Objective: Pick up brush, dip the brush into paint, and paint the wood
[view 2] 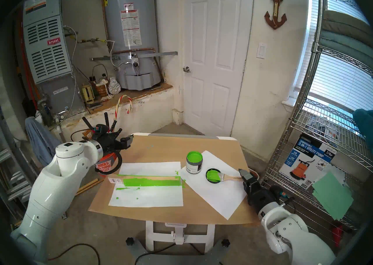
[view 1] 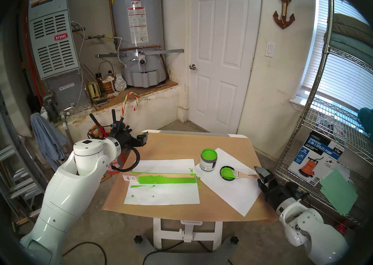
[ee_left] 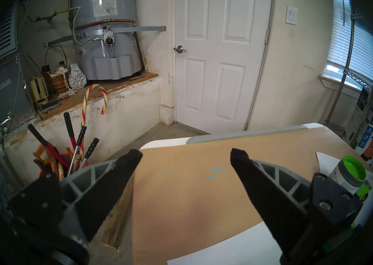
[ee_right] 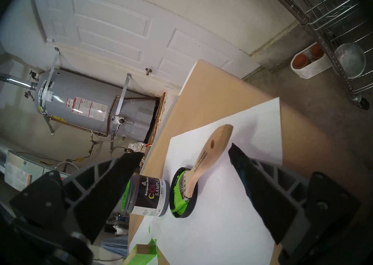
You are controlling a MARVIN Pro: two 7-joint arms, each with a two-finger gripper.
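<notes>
Brush (view 1: pixel 238 174) lies at centre right of the head view, green bristles on the black lid (view 1: pixel 228 173), beside the paint jar (view 1: pixel 208 160). Right gripper (view 1: pixel 260 176) reaches low, nearly level, jaws spread, empty, just off the handle tip. Left gripper (ee_left: pixel 185 157) hovers released at the table's far left corner. Green-coated wood (view 1: pixel 161 178) lies centre.

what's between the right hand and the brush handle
Only bare white paper. In the head view the open right hand sits just off the tip of the brush; the right wrist view shows nothing else in between.
</notes>
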